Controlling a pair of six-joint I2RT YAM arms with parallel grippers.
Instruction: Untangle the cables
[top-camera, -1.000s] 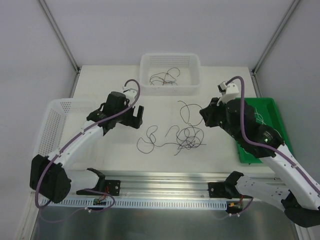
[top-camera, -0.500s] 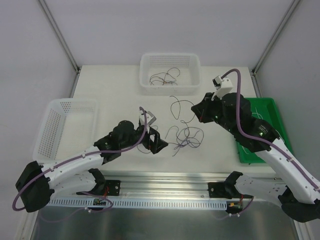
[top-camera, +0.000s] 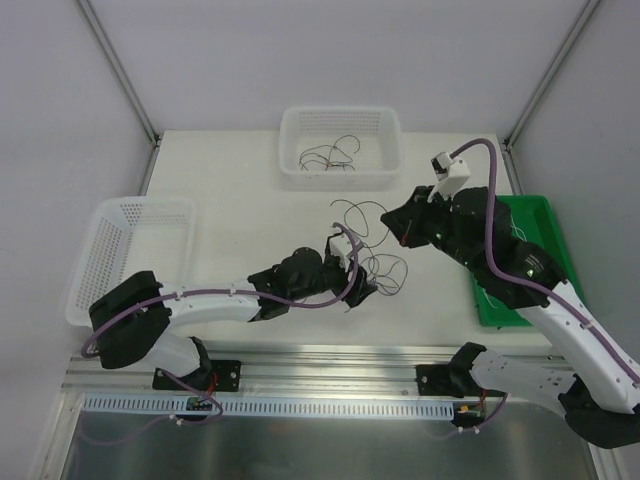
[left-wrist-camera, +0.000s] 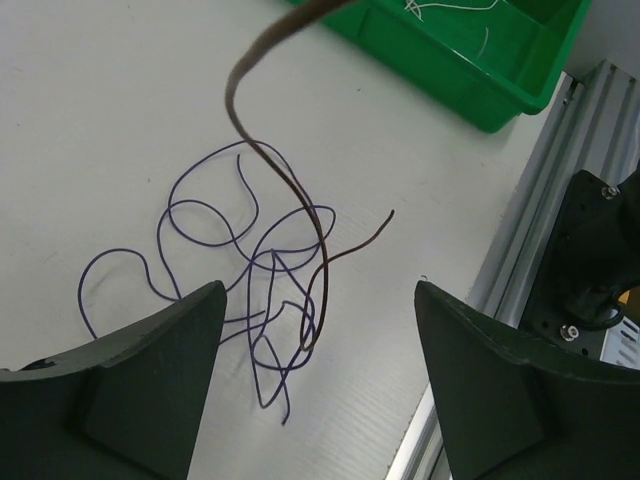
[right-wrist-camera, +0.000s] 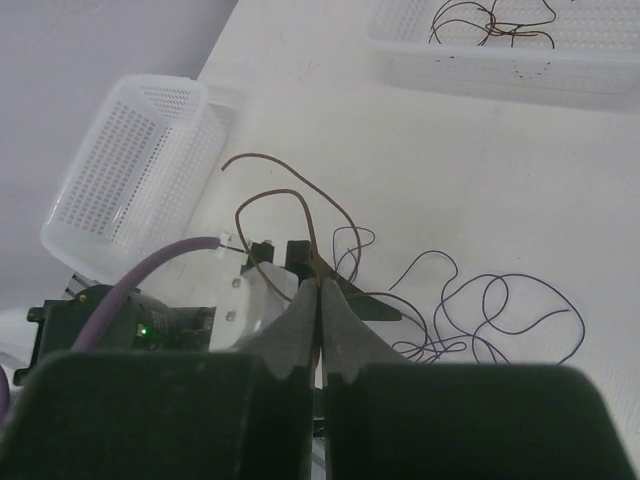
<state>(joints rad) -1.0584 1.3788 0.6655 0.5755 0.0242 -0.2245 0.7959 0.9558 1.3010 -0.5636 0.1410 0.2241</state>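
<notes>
Purple cables (left-wrist-camera: 262, 255), one brown cable (left-wrist-camera: 300, 195), green tray (left-wrist-camera: 450, 80), white perforated baskets (top-camera: 340, 111)

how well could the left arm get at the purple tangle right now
Probably yes: the left claw hangs open just above the purple tangle, nothing covering it. Only the brown cable pinched by the right claw dangles between the left fingers.

I read no text in any view. No label, brand or number was legible.

White table (top-camera: 232, 178), pale grey walls (top-camera: 320, 50)
</notes>
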